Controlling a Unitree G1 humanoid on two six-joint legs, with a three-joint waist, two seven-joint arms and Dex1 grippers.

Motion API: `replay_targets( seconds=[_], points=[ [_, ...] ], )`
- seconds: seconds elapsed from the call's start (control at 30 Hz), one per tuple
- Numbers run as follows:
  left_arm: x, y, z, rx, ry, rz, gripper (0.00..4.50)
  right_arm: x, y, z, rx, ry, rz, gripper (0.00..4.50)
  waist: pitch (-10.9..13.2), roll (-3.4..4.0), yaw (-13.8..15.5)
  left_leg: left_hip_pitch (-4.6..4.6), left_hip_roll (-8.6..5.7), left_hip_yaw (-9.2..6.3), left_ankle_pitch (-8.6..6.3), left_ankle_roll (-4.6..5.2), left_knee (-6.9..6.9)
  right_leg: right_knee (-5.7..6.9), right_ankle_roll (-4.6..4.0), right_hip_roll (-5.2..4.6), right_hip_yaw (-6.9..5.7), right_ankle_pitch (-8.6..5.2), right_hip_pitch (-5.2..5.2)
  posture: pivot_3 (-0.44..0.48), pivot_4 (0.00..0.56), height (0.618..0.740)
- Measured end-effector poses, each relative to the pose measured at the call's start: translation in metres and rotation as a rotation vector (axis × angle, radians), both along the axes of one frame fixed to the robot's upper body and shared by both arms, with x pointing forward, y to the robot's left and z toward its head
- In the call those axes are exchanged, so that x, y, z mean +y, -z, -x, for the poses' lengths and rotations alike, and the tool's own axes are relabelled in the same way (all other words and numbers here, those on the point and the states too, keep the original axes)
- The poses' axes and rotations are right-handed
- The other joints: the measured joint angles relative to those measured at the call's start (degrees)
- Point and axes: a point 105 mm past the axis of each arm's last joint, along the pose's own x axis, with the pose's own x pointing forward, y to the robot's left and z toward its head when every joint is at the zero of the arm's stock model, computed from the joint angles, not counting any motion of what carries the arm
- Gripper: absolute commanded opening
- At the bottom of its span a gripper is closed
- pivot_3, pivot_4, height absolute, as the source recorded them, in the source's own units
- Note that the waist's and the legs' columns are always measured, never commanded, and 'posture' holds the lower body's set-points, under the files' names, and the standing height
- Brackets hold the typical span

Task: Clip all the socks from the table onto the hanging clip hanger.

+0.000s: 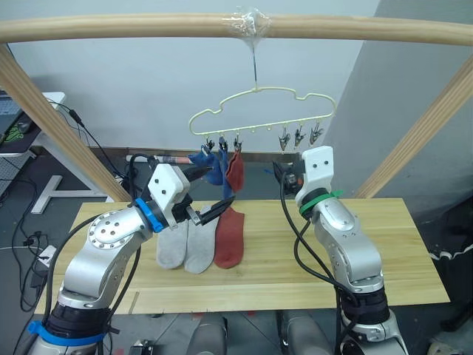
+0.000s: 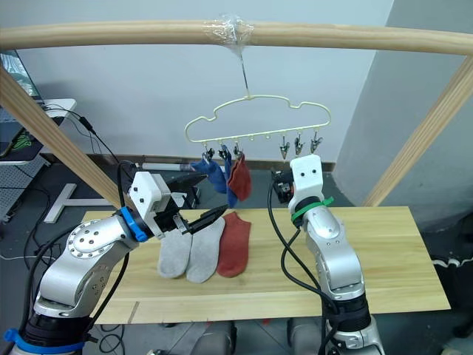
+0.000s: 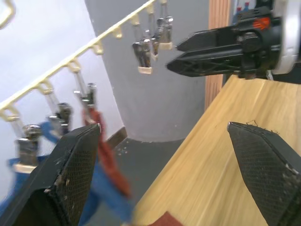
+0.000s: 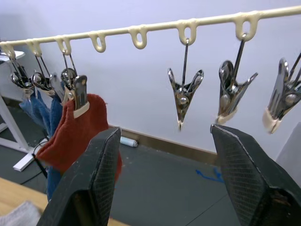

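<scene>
Left gripper [image 1: 211, 194], jaws apart, fronts three hung socks [image 1: 233, 168].

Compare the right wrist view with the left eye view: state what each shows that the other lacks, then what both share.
Right wrist view alone: a close look at the three free metal clips, each hanging closed with nothing in it, framed by the right gripper with its fingers open.

Left eye view alone: the table with two grey socks and one red sock lying side by side, the left gripper, and the wooden beam carrying the hook.

Both: the clip hanger, with blue socks and a clipped red sock at one end.
</scene>
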Motion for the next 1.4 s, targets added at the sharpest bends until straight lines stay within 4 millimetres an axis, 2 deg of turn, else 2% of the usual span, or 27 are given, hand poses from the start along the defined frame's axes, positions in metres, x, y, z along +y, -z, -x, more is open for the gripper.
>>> replay_targets(
  seconds=[0.03, 0.17, 0.47, 0.73, 0.87, 1.0, 1.23, 1.4],
  points=[
    [-0.001, 0.000, 0.000, -0.001, 0.000, 0.001, 4.50, 0.001, 0.000, -0.001, 0.001, -0.001, 0.000, 3.18, 0.0, 0.00, -0.1, 0.00, 0.00, -0.01, 0.00, 0.00, -0.01, 0.00, 0.00, 0.00, -0.01, 0.00, 0.00, 0.092, 0.214, 0.740],
    [-0.002, -0.002, 0.000, -0.007, -0.005, 0.011, 4.50, 0.003, 0.005, -0.006, 0.023, 0.012, -0.012, 2.32, 0.0, 0.00, -0.2, 0.00, 0.00, -0.02, 0.00, 0.01, -0.01, 0.01, 0.00, 0.00, -0.02, 0.00, 0.00, 0.104, 0.216, 0.740],
    [-0.006, -0.007, 0.001, -0.015, -0.008, 0.029, 4.50, 0.003, 0.003, -0.015, 0.030, 0.031, -0.024, 2.32, 0.0, 0.01, -0.2, 0.01, 0.01, -0.03, 0.00, 0.01, 0.00, 0.05, 0.00, 0.02, -0.02, 0.00, 0.00, 0.107, 0.217, 0.740],
    [-0.010, -0.016, -0.002, -0.038, 0.000, 0.042, 4.50, 0.012, -0.004, -0.036, 0.030, 0.046, -0.039, 2.32, 0.0, 0.02, -0.2, 0.02, 0.00, -0.04, 0.00, 0.01, 0.00, 0.05, 0.00, 0.02, -0.04, 0.01, 0.01, 0.106, 0.215, 0.740],
    [-0.011, -0.016, -0.002, -0.037, 0.001, 0.046, 4.50, 0.012, 0.000, -0.043, 0.047, 0.060, -0.040, 2.32, 0.0, 0.05, -0.2, 0.01, 0.00, -0.04, 0.00, 0.02, -0.01, 0.06, -0.06, 0.02, -0.05, 0.03, 0.00, 0.116, 0.216, 0.740],
    [-0.011, -0.017, -0.001, -0.041, 0.004, 0.045, 4.50, 0.013, -0.006, -0.051, 0.035, 0.064, -0.043, 2.32, 0.0, 0.06, -0.2, 0.01, 0.00, -0.04, 0.00, 0.02, -0.01, 0.06, -0.05, 0.02, -0.05, 0.03, 0.00, 0.116, 0.216, 0.740],
    [-0.012, -0.019, -0.002, -0.038, -0.001, 0.056, 4.50, 0.017, -0.012, -0.056, 0.011, 0.055, -0.046, 2.32, 0.0, 0.07, -0.2, 0.01, 0.00, -0.04, 0.00, 0.02, -0.01, 0.07, -0.07, 0.02, -0.05, 0.04, 0.00, 0.123, 0.217, 0.740],
    [-0.013, -0.025, -0.003, -0.062, 0.002, 0.063, 4.50, 0.030, -0.017, -0.053, -0.004, 0.013, -0.071, 2.32, 0.1, 0.08, -0.2, 0.01, 0.00, -0.05, 0.00, 0.02, -0.01, 0.07, -0.13, 0.03, -0.05, 0.07, 0.00, 0.124, 0.218, 0.740]
  ],
)
